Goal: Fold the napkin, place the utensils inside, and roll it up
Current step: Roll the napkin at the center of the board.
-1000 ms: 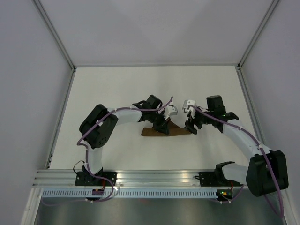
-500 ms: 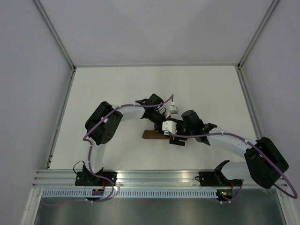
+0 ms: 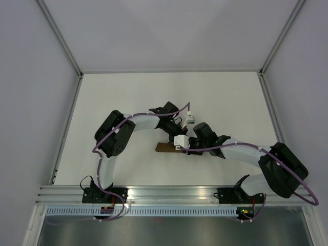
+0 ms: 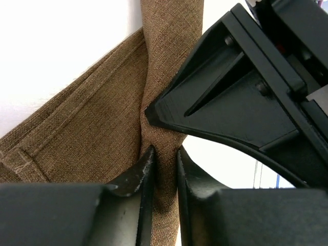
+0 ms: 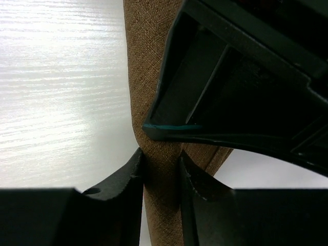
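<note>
So the left end effector [image 4: 163,154] is pinched on a raised ridge of the brown napkin [image 4: 92,133], and the right end effector [image 5: 160,156] grips it too. It's bunched up mid-frame on the white desk [image 3: 128,97], top view.
</note>
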Motion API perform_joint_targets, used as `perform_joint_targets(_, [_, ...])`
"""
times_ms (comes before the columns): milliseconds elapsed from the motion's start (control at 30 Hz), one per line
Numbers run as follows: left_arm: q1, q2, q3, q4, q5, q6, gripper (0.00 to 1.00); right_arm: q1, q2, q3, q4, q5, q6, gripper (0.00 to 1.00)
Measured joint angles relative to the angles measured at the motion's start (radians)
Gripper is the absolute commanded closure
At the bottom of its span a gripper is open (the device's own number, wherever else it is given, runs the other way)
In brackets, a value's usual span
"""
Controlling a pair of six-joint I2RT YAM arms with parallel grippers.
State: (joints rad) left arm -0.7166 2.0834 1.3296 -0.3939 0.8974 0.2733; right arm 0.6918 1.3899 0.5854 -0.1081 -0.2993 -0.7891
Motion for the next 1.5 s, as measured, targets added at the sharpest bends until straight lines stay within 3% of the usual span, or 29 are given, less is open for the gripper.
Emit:
perform_joint_targets(367, [0.039, -0.010, -0.007, -0.013, -0.019, -0.042, 0.55, 0.000, 0.024, 0.014, 0.015, -0.010, -0.006, 0.82])
perform_joint_targets(433, [0.051, -0.029, -0.021, -0.011, -0.033, -0.052, 0.47, 0.000, 0.032, 0.021, 0.014, -0.011, -0.006, 0.83])
perform_joint_targets(633, [0.106, -0.132, -0.089, 0.054, -0.100, -0.093, 0.46, -0.002, 0.036, 0.029, 0.001, -0.018, -0.010, 0.84])
perform_joint_targets(767, [0.140, -0.251, -0.197, 0.185, -0.214, -0.149, 0.48, -0.009, 0.049, 0.048, -0.021, -0.031, -0.012, 0.84])
perform_joint_targets(933, [0.184, -0.466, -0.420, 0.444, -0.467, -0.246, 0.47, -0.038, 0.098, 0.114, -0.094, -0.082, -0.021, 0.84])
perform_joint_targets(1167, [0.185, -0.799, -0.732, 0.827, -0.756, -0.323, 0.43, -0.124, 0.281, 0.336, -0.318, -0.225, -0.063, 0.86])
perform_joint_targets(1333, [0.103, -0.918, -0.852, 1.003, -0.890, -0.306, 0.43, -0.188, 0.418, 0.493, -0.485, -0.335, -0.085, 0.87])
perform_joint_targets(1500, [-0.098, -0.900, -0.877, 1.066, -1.012, -0.135, 0.41, -0.238, 0.556, 0.640, -0.654, -0.427, -0.102, 0.87])
